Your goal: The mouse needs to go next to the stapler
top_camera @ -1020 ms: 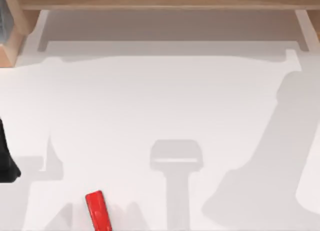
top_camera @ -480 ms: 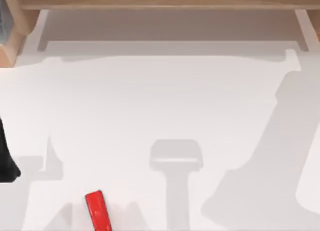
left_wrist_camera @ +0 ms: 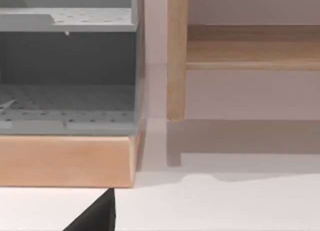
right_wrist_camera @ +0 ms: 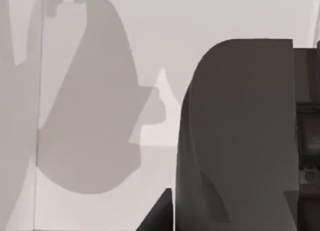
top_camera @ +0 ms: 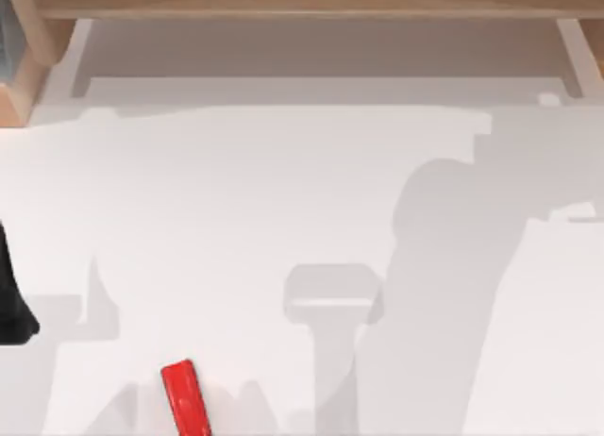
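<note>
Top view — the stapler [top_camera: 185,398] is being shown on the table [top_camera: 283,191]; finger state cannot be told.

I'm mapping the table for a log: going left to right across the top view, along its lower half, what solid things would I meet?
Black tapering object at the left edge → red stapler at the bottom edge, left of centre. The grey shapes between are only shadows on the white table.

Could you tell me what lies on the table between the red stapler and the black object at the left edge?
Nothing: the top view shows bare white table, crossed by shadows, between the stapler and the black object.
</note>
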Motion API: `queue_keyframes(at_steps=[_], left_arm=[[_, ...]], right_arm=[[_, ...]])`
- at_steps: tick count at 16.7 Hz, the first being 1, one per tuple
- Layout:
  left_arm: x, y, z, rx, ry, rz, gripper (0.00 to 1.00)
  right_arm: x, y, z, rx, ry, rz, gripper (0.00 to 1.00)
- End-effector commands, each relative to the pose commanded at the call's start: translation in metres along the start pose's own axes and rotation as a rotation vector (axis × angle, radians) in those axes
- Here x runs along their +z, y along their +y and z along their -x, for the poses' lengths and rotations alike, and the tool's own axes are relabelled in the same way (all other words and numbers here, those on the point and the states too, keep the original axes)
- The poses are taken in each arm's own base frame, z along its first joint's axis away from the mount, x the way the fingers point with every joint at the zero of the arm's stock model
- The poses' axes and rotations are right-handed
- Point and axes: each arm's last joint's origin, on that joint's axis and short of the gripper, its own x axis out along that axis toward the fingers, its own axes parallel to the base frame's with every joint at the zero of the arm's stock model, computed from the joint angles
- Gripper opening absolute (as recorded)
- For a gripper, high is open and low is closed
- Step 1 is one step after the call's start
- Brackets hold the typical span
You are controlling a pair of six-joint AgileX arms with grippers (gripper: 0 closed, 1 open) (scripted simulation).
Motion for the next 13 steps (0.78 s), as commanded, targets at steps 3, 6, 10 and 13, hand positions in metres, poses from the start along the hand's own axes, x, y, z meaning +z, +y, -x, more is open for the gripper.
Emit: queue_keyframes(at_steps=[3,6,10,13], left_arm=[[0.0,0.0,0.0,0.0,0.0,0.0,1.0],[0.0,0.0,0.0,0.0,0.0,0.0,1.0],[0.0,0.0,0.0,0.0,0.0,0.0,1.0],[0.0,0.0,0.0,0.0,0.0,0.0,1.0]], right_arm=[[-0.002,0.036,0.039,-0.021,-0.027,-0.089,0.0],[-0.005,0.088,0.059,-0.015,-0.023,-0.168,0.0],[-0.013,0.182,0.062,0.014,0.005,-0.229,0.0],[-0.029,0.264,0.052,0.037,0.037,-0.241,0.0]])
